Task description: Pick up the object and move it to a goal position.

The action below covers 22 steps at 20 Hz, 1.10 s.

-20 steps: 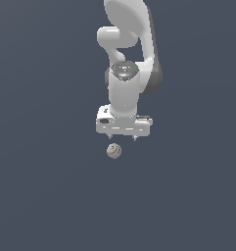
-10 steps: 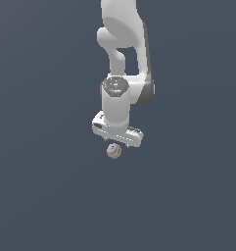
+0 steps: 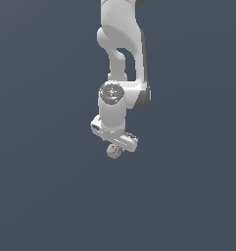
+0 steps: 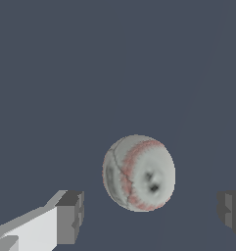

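Observation:
The object is a small off-white ball (image 3: 113, 152) with reddish seam marks, lying on the dark grey floor. In the wrist view the ball (image 4: 139, 172) sits between my two fingers, with a clear gap on each side. My gripper (image 3: 114, 145) is right above the ball in the exterior view, with its hand turned at an angle and covering the ball's top. In the wrist view my gripper (image 4: 151, 215) is open, its grey pads (image 4: 70, 216) standing apart from the ball. Nothing is held.
The white arm (image 3: 120, 59) comes down from the top of the exterior view. The plain dark grey floor (image 3: 41, 196) spreads around the ball on all sides. No goal marker shows.
My gripper has come down onto the ball and its hand has turned about the vertical. The ball has stayed where it was.

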Each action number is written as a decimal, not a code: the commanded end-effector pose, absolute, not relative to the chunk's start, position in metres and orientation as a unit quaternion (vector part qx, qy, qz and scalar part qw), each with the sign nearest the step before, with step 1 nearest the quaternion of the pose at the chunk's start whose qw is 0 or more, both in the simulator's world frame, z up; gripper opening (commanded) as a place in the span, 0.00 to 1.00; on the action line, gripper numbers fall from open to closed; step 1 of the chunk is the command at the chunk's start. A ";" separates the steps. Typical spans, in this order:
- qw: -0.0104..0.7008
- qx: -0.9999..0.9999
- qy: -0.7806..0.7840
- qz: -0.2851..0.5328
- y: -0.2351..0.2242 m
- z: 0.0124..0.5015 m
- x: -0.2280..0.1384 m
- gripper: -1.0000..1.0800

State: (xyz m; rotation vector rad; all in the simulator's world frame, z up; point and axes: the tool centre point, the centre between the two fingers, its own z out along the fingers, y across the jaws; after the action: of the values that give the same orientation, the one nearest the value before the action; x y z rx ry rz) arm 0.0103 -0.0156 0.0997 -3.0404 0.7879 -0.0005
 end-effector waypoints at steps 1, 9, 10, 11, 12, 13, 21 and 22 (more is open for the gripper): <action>0.000 -0.966 0.257 0.000 -0.017 0.098 0.010 0.96; 0.000 -0.967 0.256 0.000 -0.017 0.084 0.010 0.96; 0.000 -0.967 0.256 0.000 -0.017 0.079 0.010 0.96; 0.000 -0.967 0.256 0.000 -0.017 0.074 0.009 0.96; 0.000 -0.967 0.257 0.000 -0.017 0.068 0.009 0.96; 0.000 -0.966 0.257 0.000 -0.017 0.062 0.009 0.96; 0.000 -0.966 0.257 0.000 -0.017 0.048 0.010 0.00; 0.000 -0.966 0.257 0.000 -0.017 0.048 0.010 0.00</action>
State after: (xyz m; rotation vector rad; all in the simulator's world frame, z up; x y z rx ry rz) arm 0.0097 -0.0161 0.0485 -3.0358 0.8077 0.0009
